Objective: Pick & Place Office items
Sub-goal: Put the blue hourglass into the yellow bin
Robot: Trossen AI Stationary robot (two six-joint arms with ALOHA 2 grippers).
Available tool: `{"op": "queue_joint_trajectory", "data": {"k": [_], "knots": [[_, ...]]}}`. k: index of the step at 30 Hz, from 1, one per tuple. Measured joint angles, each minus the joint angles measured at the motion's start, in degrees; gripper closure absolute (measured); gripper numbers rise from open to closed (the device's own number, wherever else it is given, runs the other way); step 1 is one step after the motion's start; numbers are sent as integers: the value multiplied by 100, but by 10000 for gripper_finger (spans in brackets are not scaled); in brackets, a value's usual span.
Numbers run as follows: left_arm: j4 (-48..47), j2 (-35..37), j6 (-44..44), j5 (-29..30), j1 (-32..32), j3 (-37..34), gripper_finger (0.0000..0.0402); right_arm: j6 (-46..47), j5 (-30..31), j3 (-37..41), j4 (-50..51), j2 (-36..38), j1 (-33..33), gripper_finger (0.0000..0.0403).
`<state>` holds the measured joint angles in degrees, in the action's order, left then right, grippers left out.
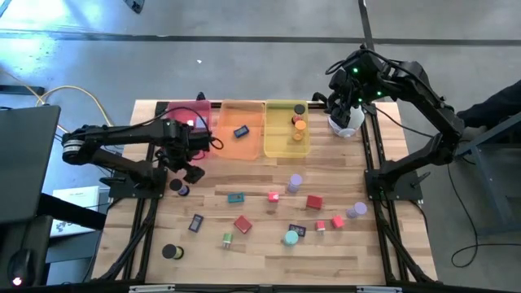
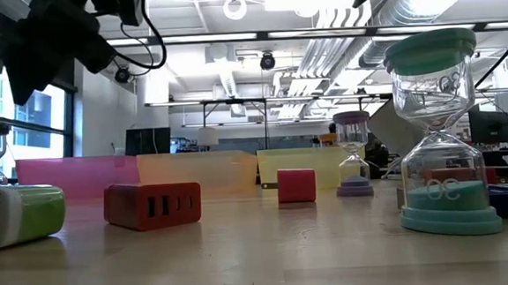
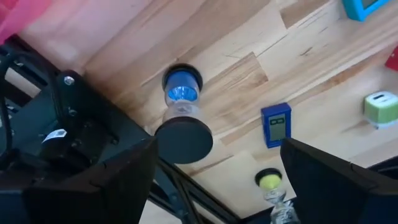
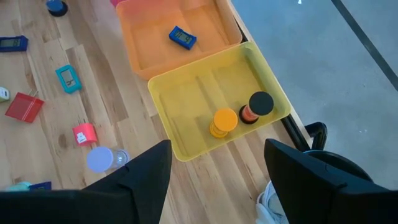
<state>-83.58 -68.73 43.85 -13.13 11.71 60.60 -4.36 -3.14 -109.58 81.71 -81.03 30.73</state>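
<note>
The office items are small sand timers, cubes and flat digital timers scattered over the wooden table (image 1: 342,248). A black-capped sand timer with blue sand (image 3: 181,116) (image 1: 177,187) stands upright on its lower cap. My left gripper (image 3: 214,186) (image 1: 194,169) hangs open above it, pointing down, one finger on either side and clear of it. My right gripper (image 4: 217,180) (image 1: 340,99) waits open, high over the table's far right corner. Below it, the yellow tray (image 4: 186,109) holds an orange timer (image 4: 224,121) and a black-capped one (image 4: 257,106).
A pink tray (image 1: 189,110), an orange tray (image 1: 236,145) holding a blue digital timer (image 1: 241,130), and the yellow tray (image 1: 281,146) line the far edge. A white device (image 1: 348,124) stands at the far right. A blue timer (image 3: 276,124) and a yellow-sand timer (image 3: 269,182) lie near the left gripper.
</note>
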Motion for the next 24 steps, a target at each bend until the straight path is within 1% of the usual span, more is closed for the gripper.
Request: {"op": "queue_joint_trajectory", "data": {"k": [3,5,9,13,16,20,24], "knots": [[-9,0,448,4,-136,0,71,0,-2,0,0,0,1,156],[-13,0,479,6,-181,0,71,3,-1,0,0,0,0,156],[-19,0,414,258,-313,0,71,18,-2,0,0,0,1,156],[-21,0,19,557,-530,0,71,56,-2,2,0,0,-1,156],[-19,0,-181,599,-744,0,71,128,-2,2,0,0,1,156],[-21,0,-208,645,-1065,-2,71,129,-2,2,0,0,-1,156],[-21,0,-228,1039,-1293,-2,71,127,-2,2,-11,0,2,156]]}}
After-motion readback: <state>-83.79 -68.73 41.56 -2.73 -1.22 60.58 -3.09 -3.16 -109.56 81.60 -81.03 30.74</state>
